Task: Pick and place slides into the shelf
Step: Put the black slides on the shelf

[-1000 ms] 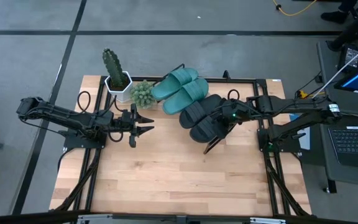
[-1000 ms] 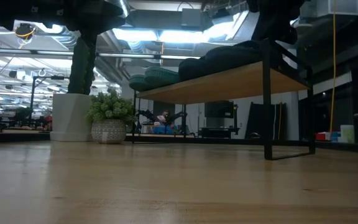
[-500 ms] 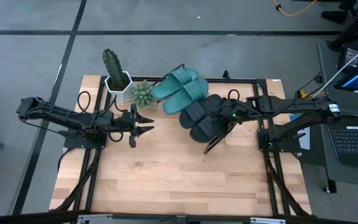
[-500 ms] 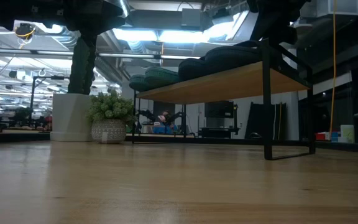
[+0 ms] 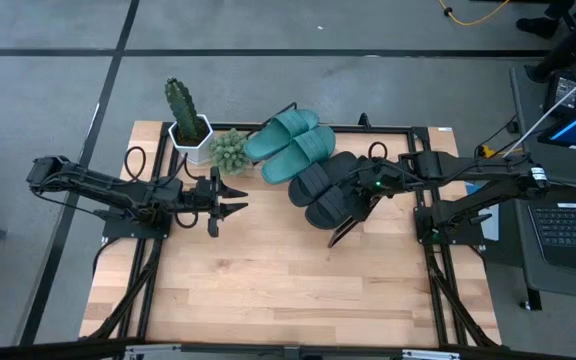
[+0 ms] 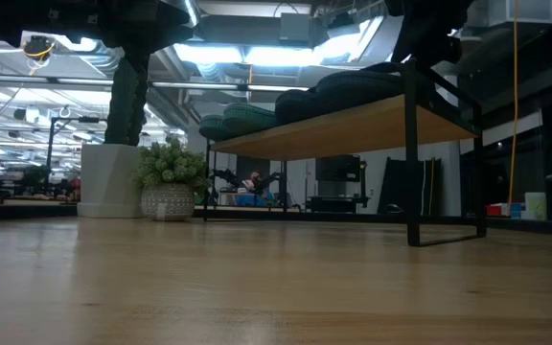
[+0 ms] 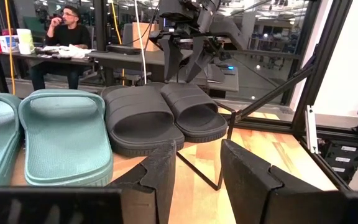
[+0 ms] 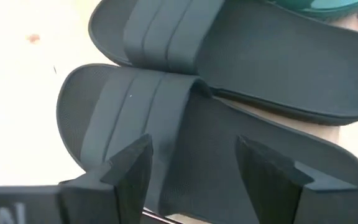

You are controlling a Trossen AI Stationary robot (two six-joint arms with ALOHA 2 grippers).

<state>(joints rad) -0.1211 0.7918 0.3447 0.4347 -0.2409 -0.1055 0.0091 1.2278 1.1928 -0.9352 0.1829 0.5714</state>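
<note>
Right claw (image 5: pixel 365 187) spread wide, poised just above the heel end of the nearer black slide (image 5: pixel 336 203), nothing pinched; in the right wrist view both fingers (image 8: pixel 129 169) stand apart over that slide's footbed (image 8: pixel 185 143), second black slide (image 8: pixel 272 56) lying alongside. Black pair side by side on the shelf (image 6: pixel 353 123), straps toward the desk's middle. Teal pair (image 5: pixel 298 143) beside them on the same shelf, toward the far edge, next to a small bushy potted plant (image 5: pixel 229 149) and a potted cactus (image 5: pixel 185 112) in a white pot. All four slides resting on the slanted board; seen edge-on in the low view, lined up along its top. Left claw (image 5: pixel 238 197) half spread, empty, held over the bare desk (image 5: pixel 268 280) well apart from the shelf, fingers (image 7: pixel 160 174) pointed toward the slides. Person seated at a table in the room behind, visible in the left wrist view.
</note>
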